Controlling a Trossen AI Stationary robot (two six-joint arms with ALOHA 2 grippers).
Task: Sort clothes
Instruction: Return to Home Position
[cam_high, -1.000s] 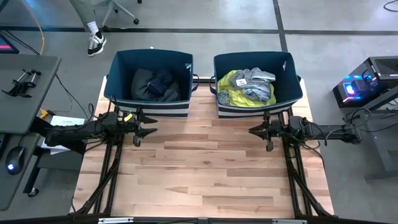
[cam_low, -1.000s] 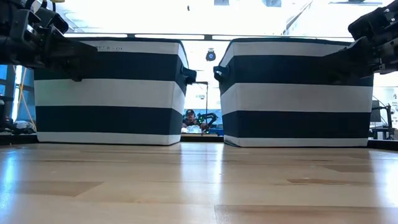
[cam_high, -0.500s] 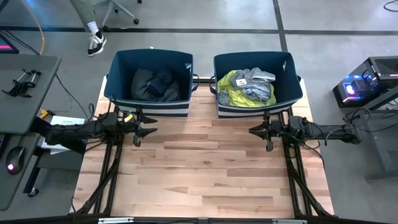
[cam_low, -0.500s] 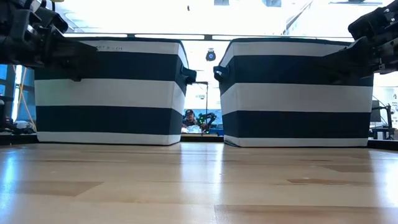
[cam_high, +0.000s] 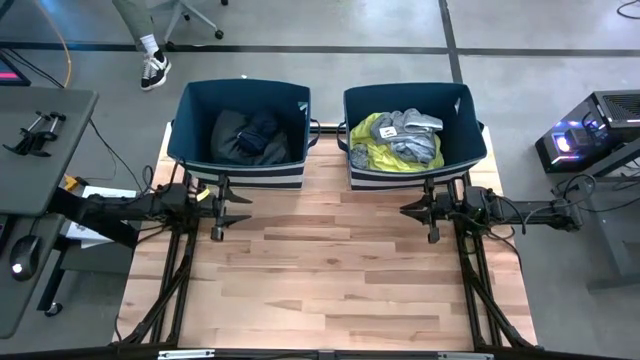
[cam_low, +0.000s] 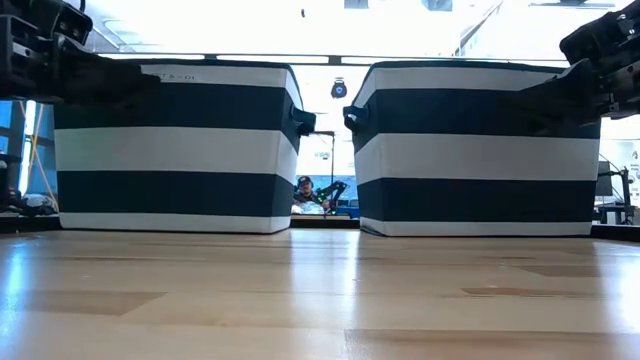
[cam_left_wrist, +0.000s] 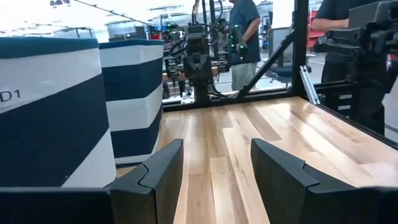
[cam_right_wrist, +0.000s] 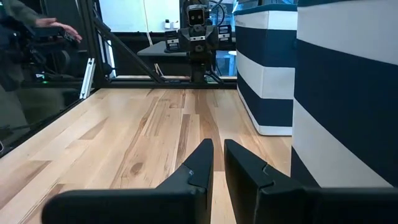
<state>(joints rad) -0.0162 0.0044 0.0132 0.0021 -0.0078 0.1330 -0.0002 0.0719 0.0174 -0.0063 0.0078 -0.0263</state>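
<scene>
The clothes lie in two dark blue bins with white stripes at the table's far edge. Dark navy and black garments (cam_high: 250, 135) lie in the left bin (cam_high: 185, 120). A neon yellow garment (cam_high: 375, 148) with grey and white ones (cam_high: 415, 135) lies in the right bin (cam_high: 470, 120). My left gripper (cam_high: 246, 208) hovers open and empty in front of the left bin, above the table; its spread fingers show in the left wrist view (cam_left_wrist: 216, 152). My right gripper (cam_high: 404, 211) hovers shut and empty in front of the right bin, also seen in the right wrist view (cam_right_wrist: 218, 149).
The wooden tabletop (cam_high: 330, 270) stretches bare between the two grippers and toward the near edge. The bins stand side by side with a narrow gap (cam_low: 325, 150) between them. People stand in the room beyond the table (cam_left_wrist: 245, 31); a desk (cam_high: 40, 140) stands left of the table.
My left gripper has swung a little toward the table's near edge. The clothes and bins have not moved.
</scene>
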